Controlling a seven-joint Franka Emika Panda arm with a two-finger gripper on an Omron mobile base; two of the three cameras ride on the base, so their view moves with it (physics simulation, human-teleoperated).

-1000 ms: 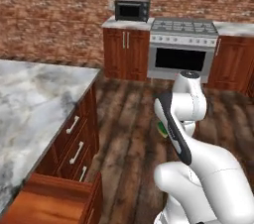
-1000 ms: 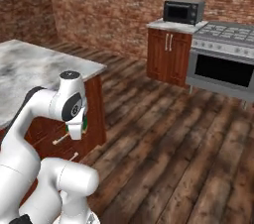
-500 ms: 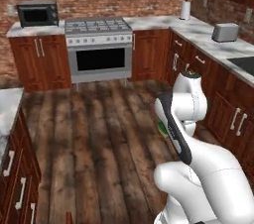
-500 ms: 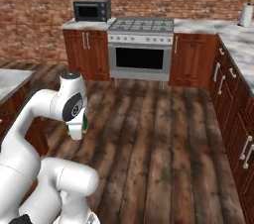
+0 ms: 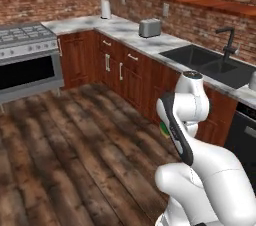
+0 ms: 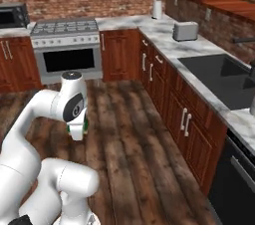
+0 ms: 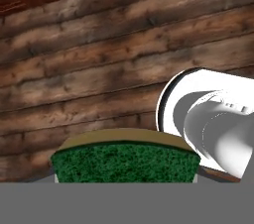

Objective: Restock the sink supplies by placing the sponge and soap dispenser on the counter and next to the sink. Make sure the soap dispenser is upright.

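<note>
1. I have the sponge (image 7: 125, 161) clamped in my pincer (image 6: 78, 128), green scrub face towards the hand camera and a yellow edge curving over its top; from the base it shows as a speck of green tucked against the folded arm, low over the wooden floor (image 5: 65, 140).

2. The relation that matters: the sink (image 5: 210, 62) lies well away from the pincer, up on the counter (image 5: 150, 40) along the right-hand wall, so the sponge has to travel up and across to the counter's front edge; there is one arm, so no choice of side.

3. The sponge's long axis runs across the jaws, as I judge from the hand view; it should go down flat on the marble beside the basin, not in it.

4. Free marble shows between the basin and the toaster (image 6: 185, 31); that strip looks to me the roomiest landing spot; the black faucet (image 5: 228, 40) stands at the back edge behind the basin and is worth keeping clear of.

5. A pale rounded object sits at the far right end of the counter past the sink; I cannot tell whether that is the soap dispenser.

6. Elsewhere: stove (image 6: 64, 27) on the back wall, reddish cabinets under the counter, brick walls.
</note>
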